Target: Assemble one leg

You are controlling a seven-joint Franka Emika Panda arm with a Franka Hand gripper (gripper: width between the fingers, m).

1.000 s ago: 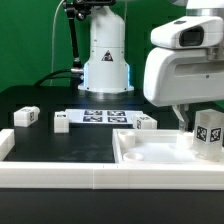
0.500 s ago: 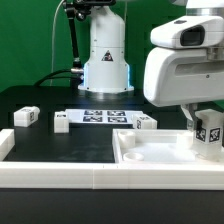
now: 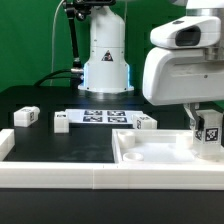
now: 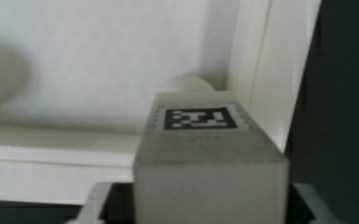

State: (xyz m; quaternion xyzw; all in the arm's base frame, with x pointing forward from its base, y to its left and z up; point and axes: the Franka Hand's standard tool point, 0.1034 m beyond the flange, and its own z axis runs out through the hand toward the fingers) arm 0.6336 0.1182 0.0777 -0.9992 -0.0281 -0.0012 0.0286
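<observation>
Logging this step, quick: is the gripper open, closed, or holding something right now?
Gripper: closed, holding the leg between its fingers.

A black table (image 3: pixel 60 145) carries the parts. The marker board (image 3: pixel 105 116) lies flat on it. Just beside the board, toward the exterior view's left, lies a leg (image 3: pixel 61 122), with a second leg (image 3: pixel 25 117) farther that way. A third leg (image 3: pixel 146 122) lies near the board's other end. A large white rimmed panel (image 3: pixel 150 155) lies in front of it.
</observation>
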